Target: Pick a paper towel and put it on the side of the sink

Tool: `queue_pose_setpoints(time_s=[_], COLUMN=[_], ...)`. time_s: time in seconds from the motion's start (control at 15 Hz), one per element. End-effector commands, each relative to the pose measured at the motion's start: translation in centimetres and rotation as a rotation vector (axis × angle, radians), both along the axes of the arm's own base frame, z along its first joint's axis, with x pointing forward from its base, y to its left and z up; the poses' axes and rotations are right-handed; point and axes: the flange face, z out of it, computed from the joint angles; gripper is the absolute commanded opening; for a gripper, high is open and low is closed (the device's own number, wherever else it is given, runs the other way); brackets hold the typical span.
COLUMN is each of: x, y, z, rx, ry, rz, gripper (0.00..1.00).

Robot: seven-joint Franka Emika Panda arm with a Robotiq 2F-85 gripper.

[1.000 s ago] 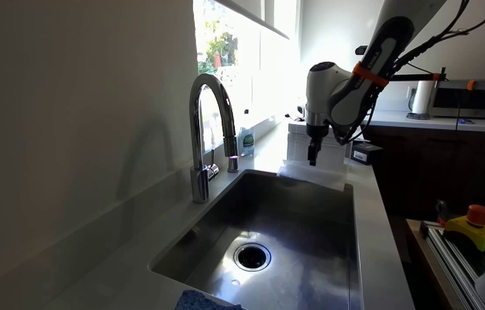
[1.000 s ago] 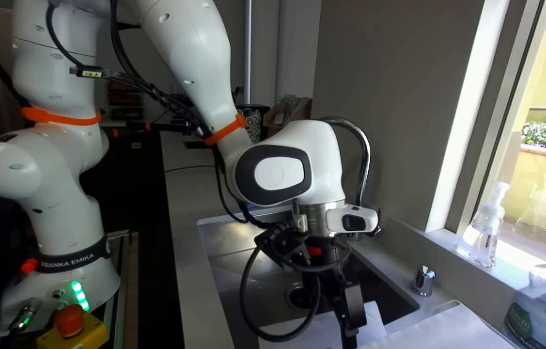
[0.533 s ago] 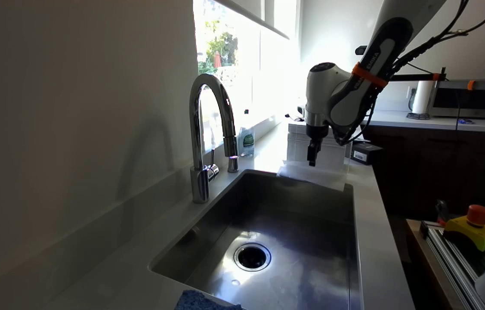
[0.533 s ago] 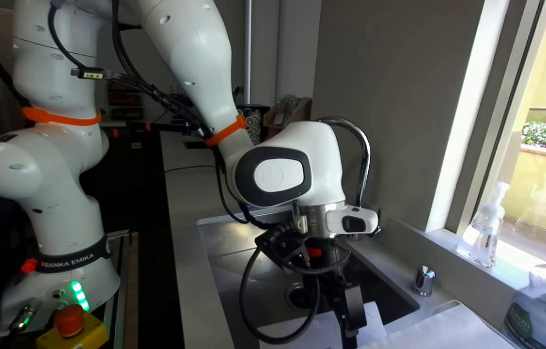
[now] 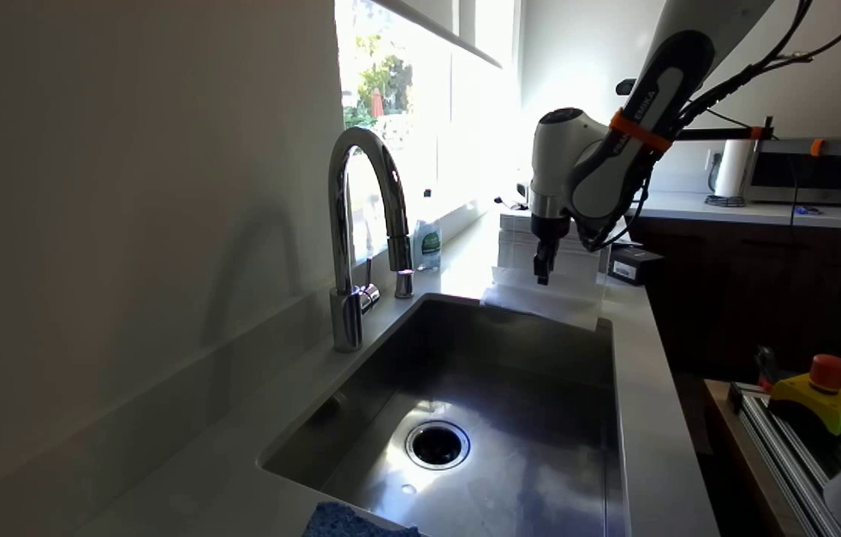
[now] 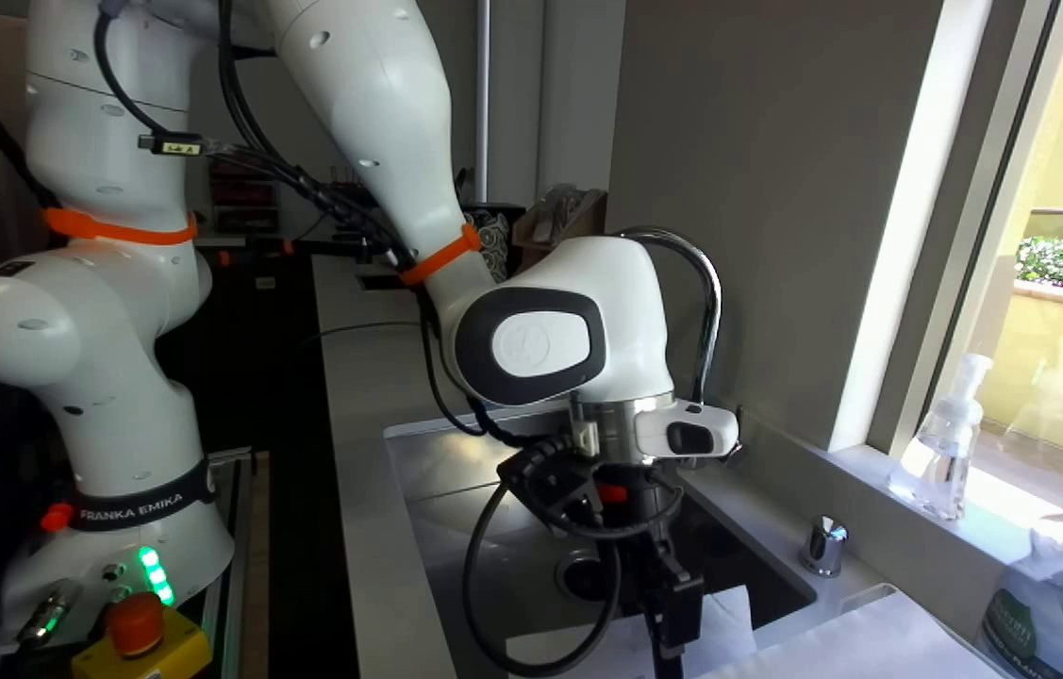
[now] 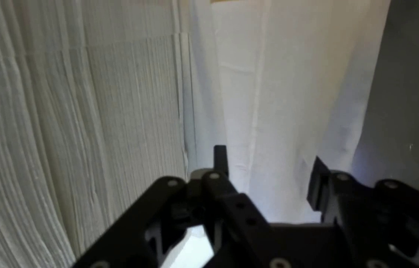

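Hand point(image 7: 268, 169): here it is, fingers point(image 7: 221, 160) part-way apart, a clear gap between, no grip to be seen.
Paper towel point(image 7: 291, 93): right below the fingertips, showing in that gap and spreading past both; touching or not, I can't tell.
Towel's long side: looks to run across the line where the fingers would meet, so a squeeze should, I reckon, gather a fold.
Stack of folded towels point(image 7: 135, 111): just beside one finger, little room that way.
Sink point(image 5: 510, 403): beyond the opposite finger, and there's the open side; the towel's loose edge seems to reach its rim.
Tap point(image 5: 339, 231): well apart from the hand in both exterior views.
Next: pinch, then up, I'd say; thin paper could slip.
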Motion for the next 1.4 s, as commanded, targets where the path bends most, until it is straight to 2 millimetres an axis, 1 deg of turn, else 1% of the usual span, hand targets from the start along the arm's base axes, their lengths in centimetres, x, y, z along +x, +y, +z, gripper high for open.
queue_pose_setpoints(time_s=[0.0,0.2,0.53,0.87,1.07,1.33], x=[-0.5,-0.3,0.2,1.1,2.0,2.8], y=[-0.3,-1.1,-2.6,-4.1,-4.5,-4.6], z=[-0.6,0.1,1.8,4.3,6.1,7.7], rx=[-0.007,-0.017,-0.034,-0.077,-0.099,-0.113], ry=[0.006,-0.001,-0.025,-0.061,-0.093,-0.122], rz=[0.026,0.004,-0.014,-0.014,-0.013,-0.016], gripper=[0.19,0.01,0.00,0.00,0.00,0.00])
